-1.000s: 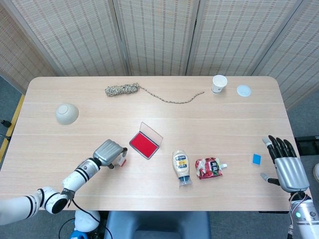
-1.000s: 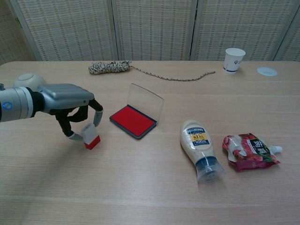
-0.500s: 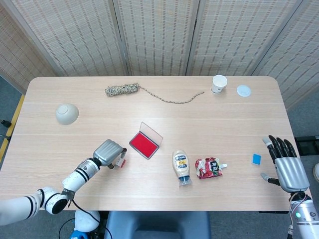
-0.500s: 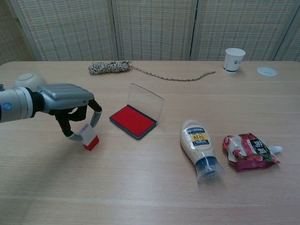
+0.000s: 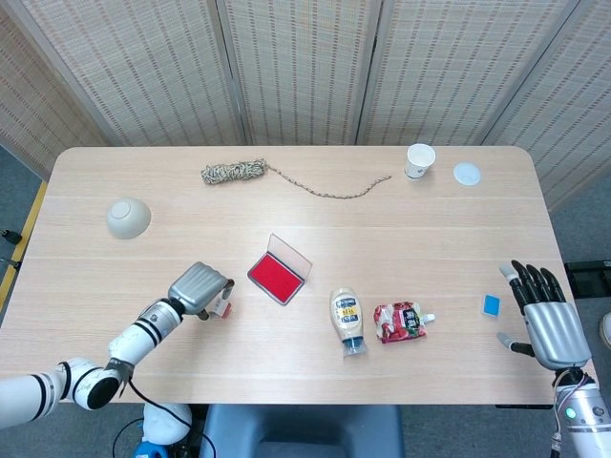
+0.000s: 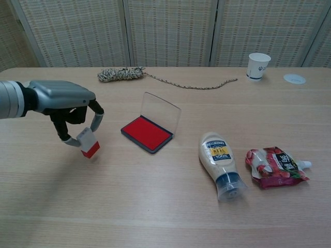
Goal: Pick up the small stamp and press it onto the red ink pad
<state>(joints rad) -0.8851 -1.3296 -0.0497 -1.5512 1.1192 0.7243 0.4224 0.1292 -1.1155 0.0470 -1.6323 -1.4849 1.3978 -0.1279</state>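
Stamp [image 6: 88, 143], small, white body with red base: held in the fingers of the left hand [image 6: 70, 106], tilted, and by the chest view seemingly clear of the worktop [image 6: 165, 206]. It hangs at about 9 o'clock from the red ink pad [image 6: 147, 133], near but apart from it.

Progress, judged: pick-up looks done. Carry to the pad and the press itself are left. Pad lies lid-open, clear lid standing at its far edge, red face exposed, nothing on it.

Right hand [image 5: 549, 320]: over the worktop edge at 3 o'clock, fingers spread, holding nothing, well apart from the work.

Count on the worktop:
- one stamp, one ink pad
- one mayonnaise bottle [image 6: 219, 163], lying down, cap toward the robot, at 4 o'clock from the pad
- one red pouch [image 6: 275, 167] just beside the bottle
- one coil of rope [image 6: 120, 74] with its tail trailing toward 3 o'clock
- one paper cup [image 6: 257, 65]
- one white disc [image 6: 294, 78] beside the cup
- one bowl [image 5: 127, 217], overturned, at 10 o'clock
- one small blue tag [image 5: 491, 304] near the right hand
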